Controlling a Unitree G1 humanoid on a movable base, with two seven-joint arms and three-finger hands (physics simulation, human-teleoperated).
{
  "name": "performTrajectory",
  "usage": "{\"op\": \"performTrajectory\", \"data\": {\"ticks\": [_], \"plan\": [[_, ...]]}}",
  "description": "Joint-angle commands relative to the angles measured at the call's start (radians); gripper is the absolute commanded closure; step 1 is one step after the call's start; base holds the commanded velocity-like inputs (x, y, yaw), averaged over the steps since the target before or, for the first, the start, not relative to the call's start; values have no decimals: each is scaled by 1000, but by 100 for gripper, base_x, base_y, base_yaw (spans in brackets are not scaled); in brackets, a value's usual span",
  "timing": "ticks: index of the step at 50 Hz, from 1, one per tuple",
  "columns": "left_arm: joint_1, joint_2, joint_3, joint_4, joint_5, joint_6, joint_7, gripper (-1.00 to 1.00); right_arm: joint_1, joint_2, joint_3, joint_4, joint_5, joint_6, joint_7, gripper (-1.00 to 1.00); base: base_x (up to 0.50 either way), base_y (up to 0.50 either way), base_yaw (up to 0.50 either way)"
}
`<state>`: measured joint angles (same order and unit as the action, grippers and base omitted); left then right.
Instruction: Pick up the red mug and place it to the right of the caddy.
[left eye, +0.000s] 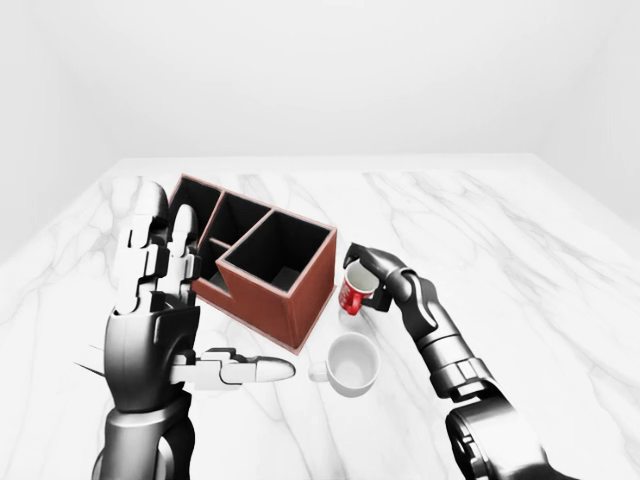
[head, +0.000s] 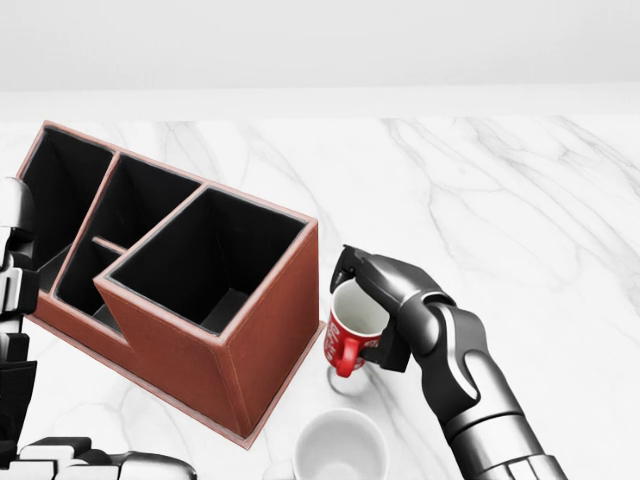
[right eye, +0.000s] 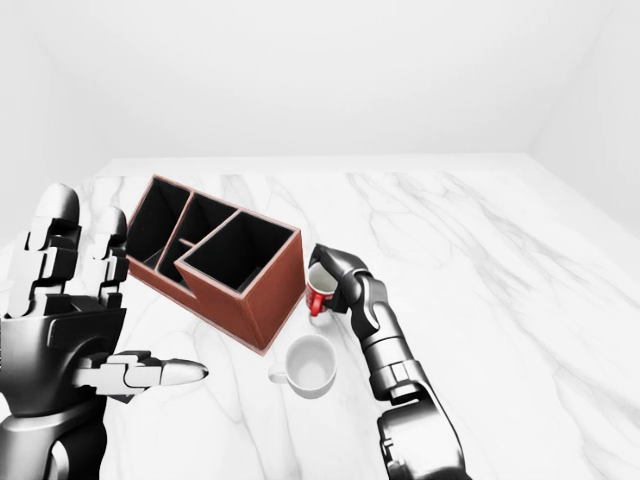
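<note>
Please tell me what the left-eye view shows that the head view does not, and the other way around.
Only the left-eye view shows the whole left hand, raised with fingers spread open, the complete white mug, and the far corners of the marble table. Only the head view shows closely the red mug lifted above its shadow. Both show the right hand closed on the red mug, just right of the caddy.
</note>
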<state>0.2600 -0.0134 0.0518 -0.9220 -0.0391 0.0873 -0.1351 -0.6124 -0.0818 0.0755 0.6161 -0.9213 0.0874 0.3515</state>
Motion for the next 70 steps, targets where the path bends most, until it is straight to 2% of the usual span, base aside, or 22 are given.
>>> {"op": "performTrajectory", "data": {"ticks": [1,21,45,70], "plan": [[4,0,-8,1,4,0,3,-100,-13,0,0,53,-39,0,-46,100,0,0,0],[-1,-2,12,-19,-11,0,-3,-100,-38,30,19,142,-62,0,-97,100,0,0,0],[-1,-2,14,-12,-11,0,-4,-100,-124,13,3,351,15,0,-197,100,0,0,0],[2,-5,19,-25,-16,0,-7,-100,-142,23,17,441,33,0,-254,100,0,0,0]]}}
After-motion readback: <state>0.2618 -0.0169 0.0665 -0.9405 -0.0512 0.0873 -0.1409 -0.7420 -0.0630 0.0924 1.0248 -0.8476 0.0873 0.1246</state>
